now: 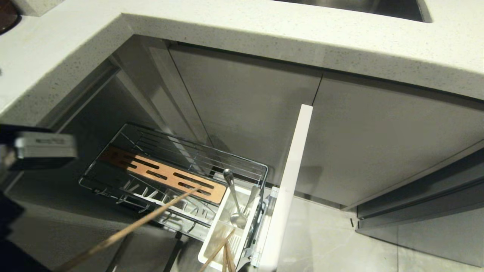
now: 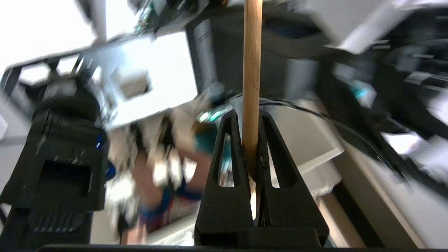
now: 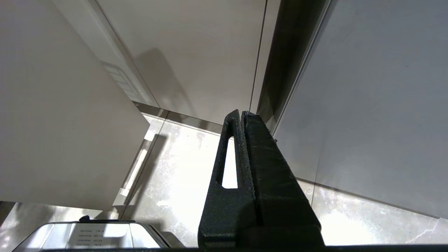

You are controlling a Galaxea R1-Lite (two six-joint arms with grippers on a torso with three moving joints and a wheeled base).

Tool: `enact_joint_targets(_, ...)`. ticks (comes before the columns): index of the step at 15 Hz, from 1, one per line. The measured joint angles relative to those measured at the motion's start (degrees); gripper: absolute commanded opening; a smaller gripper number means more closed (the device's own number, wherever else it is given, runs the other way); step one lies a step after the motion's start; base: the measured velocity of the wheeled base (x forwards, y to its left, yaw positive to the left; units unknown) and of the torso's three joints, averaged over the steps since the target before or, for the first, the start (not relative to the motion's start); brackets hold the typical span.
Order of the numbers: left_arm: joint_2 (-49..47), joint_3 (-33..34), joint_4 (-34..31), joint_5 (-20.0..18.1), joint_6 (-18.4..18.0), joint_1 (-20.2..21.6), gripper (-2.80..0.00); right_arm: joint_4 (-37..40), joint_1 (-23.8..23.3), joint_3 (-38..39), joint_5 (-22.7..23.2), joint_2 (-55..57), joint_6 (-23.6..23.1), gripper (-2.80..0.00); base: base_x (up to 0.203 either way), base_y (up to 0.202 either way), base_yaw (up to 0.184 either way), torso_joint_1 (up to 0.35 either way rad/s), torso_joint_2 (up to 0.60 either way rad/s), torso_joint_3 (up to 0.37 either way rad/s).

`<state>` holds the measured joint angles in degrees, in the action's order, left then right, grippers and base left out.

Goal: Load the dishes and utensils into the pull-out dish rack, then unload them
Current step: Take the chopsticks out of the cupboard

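Note:
The pull-out dish rack (image 1: 113,181) stands open below the counter, its wooden slotted strip (image 1: 166,174) bare. Its white caddy (image 1: 215,230) holds silver metal utensils (image 1: 235,204) and wooden chopsticks (image 1: 223,251). In the left wrist view my left gripper (image 2: 249,114) is shut on one wooden chopstick (image 2: 252,63). That chopstick (image 1: 128,228) slants up from the lower left, its tip over the wooden strip. Only a boxy part of the left arm (image 1: 43,149) shows at the left edge. My right gripper (image 3: 241,112) is shut and empty, over the floor. The dishes are out of view.
The rack's pale drawer front (image 1: 291,177) stands on edge to the right of the caddy. A speckled white countertop (image 1: 234,26) overhangs the cabinet, with a steel sink (image 1: 363,5) at the top. Grey cabinet doors (image 1: 378,139) and tiled floor (image 1: 325,238) lie to the right.

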<state>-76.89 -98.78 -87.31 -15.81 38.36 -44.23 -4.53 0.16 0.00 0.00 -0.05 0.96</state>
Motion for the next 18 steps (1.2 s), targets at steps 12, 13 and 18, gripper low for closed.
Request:
enact_joint_targets(12, 15.8, -12.4, 8.2, 4.1, -15.8, 20.0, -2.8, 0.0, 0.0, 0.0, 0.0, 0.0, 0.0, -2.8, 0.0, 0.0, 0.0, 0.0, 0.0, 0.0)
enact_joint_targets(13, 16.8, -12.4, 9.6, 4.2, -17.6, 24.8, -2.8, 0.0, 0.0, 0.0, 0.0, 0.0, 0.0, -2.8, 0.0, 0.0, 0.0, 0.0, 0.0, 0.0)
enact_joint_targets(18, 20.0, -12.2, 12.6, 13.8, -20.2, 46.3, -2.8, 0.0, 0.0, 0.0, 0.0, 0.0, 0.0, -2.8, 0.0, 0.0, 0.0, 0.0, 0.0, 0.0)
